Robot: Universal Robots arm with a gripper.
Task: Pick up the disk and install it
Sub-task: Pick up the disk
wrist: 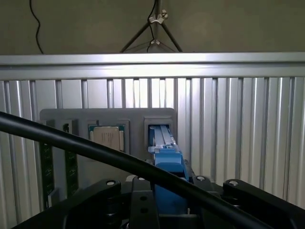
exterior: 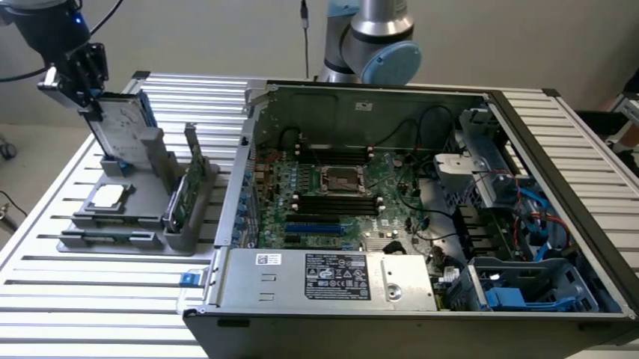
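Observation:
The disk (exterior: 122,127), silver-grey with a blue carrier along its edge, stands upright in the tall slot of the grey holder (exterior: 150,161) at the exterior view's left. My gripper (exterior: 93,108) is at its top edge, shut on it. In the wrist view the blue carrier of the disk (wrist: 167,164) runs from between my gripper's (wrist: 167,190) linkages down into the holder's slot (wrist: 159,131). How deep the disk sits in the slot is hidden.
The holder also carries a square CPU chip (exterior: 108,196) and an upright green circuit card (exterior: 190,187). An open computer case (exterior: 399,217) with a blue drive bay (exterior: 509,288) lies to the exterior view's right. A black cable (wrist: 86,148) crosses the wrist view.

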